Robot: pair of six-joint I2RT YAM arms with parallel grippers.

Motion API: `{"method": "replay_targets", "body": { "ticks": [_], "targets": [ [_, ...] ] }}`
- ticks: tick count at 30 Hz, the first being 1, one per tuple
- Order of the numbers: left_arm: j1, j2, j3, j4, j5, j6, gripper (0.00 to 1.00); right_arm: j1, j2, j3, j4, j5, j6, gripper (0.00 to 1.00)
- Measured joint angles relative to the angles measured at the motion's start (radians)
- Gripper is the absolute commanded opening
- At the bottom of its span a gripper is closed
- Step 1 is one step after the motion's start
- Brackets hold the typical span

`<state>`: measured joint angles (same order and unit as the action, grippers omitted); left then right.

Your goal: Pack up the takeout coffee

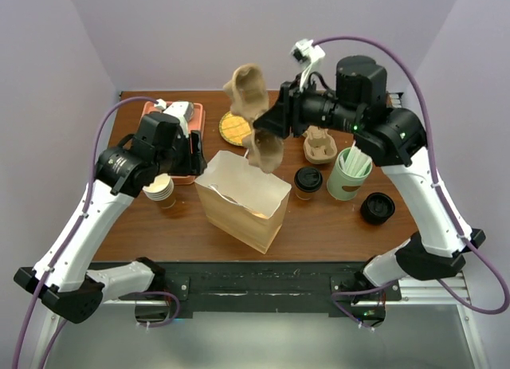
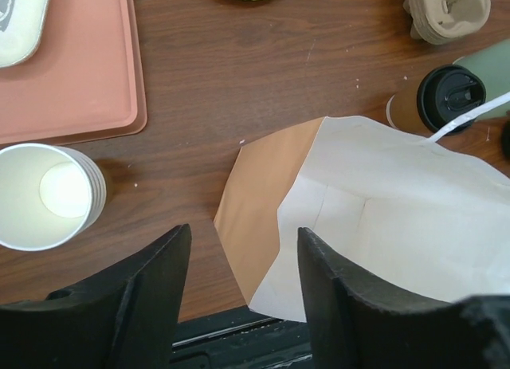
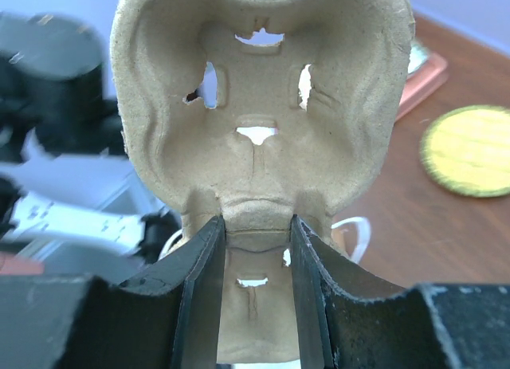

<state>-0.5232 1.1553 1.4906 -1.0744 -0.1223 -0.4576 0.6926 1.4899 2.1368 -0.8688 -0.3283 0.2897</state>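
So, from the top camera, the right gripper (image 1: 277, 123) is clamped on a brown moulded-pulp cup carrier (image 1: 253, 106) and holds it in the air, tilted, with its lower end over the mouth of the open tan paper bag (image 1: 243, 202) standing mid-table. The takeout coffee (image 1: 307, 182), a small cream-tan paper cup with a round black lid, stands upright on the dark wooden table (image 1: 335, 225) just right of the bag, beside a pale-green cup of white straws (image 1: 349, 174). The left gripper (image 1: 194, 152) sits at the bag's left edge, near a stack of lidless paper cups (image 1: 162, 190). Left wrist cam: the black fingers (image 2: 159, 297) are apart with the bag's near corner showing between them, can't tell if either touches the paper. The coffee (image 2: 446, 98) is beyond the bag at upper right, and the cup stack is at left next to a salmon-pink plastic tray (image 2: 80, 74). Right wrist cam: both fingers (image 3: 199, 289) pinch the carrier's narrow waist, and a round yellow-green mat (image 3: 466, 150) lies on the table behind.
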Motion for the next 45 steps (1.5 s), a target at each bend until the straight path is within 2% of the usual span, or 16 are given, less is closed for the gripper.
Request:
{"method": "replay_targets", "body": {
  "ticks": [8, 15, 18, 21, 24, 27, 29, 30, 33, 45],
  "targets": [
    [0.0, -0.095, -0.15, 0.104, 0.068, -0.027, 0.45, 0.076, -0.007, -0.079, -0.014, 0.002, 0.021, 0.14],
    [0.0, -0.129, -0.196, 0.2, 0.095, -0.029, 0.37, 0.159, -0.003, -0.083, -0.055, 0.067, 0.01, 0.14],
    [0.0, -0.127, -0.216, 0.223, 0.092, -0.025, 0.36, 0.191, 0.01, -0.086, -0.062, 0.105, -0.002, 0.14],
    [0.0, -0.126, -0.228, 0.233, 0.086, -0.019, 0.41, 0.218, 0.022, -0.111, -0.062, 0.13, -0.013, 0.14],
    [0.0, -0.127, -0.238, 0.247, 0.077, -0.017, 0.4, 0.241, 0.044, -0.132, -0.064, 0.164, -0.033, 0.13],
    [0.0, -0.128, -0.254, 0.251, 0.066, -0.014, 0.31, 0.255, 0.072, -0.134, -0.074, 0.197, -0.057, 0.13],
    [0.0, -0.128, -0.263, 0.252, 0.066, -0.009, 0.2, 0.257, 0.086, -0.134, -0.081, 0.219, -0.074, 0.13],
    [0.0, -0.128, -0.265, 0.252, 0.066, -0.008, 0.11, 0.257, 0.09, -0.134, -0.083, 0.234, -0.083, 0.13],
    [0.0, -0.129, -0.269, 0.262, 0.067, -0.002, 0.0, 0.257, 0.092, -0.134, -0.089, 0.262, -0.104, 0.13],
    [0.0, -0.133, -0.274, 0.294, 0.085, -0.01, 0.0, 0.284, 0.089, -0.222, -0.143, 0.312, -0.216, 0.13]
  ]
}}
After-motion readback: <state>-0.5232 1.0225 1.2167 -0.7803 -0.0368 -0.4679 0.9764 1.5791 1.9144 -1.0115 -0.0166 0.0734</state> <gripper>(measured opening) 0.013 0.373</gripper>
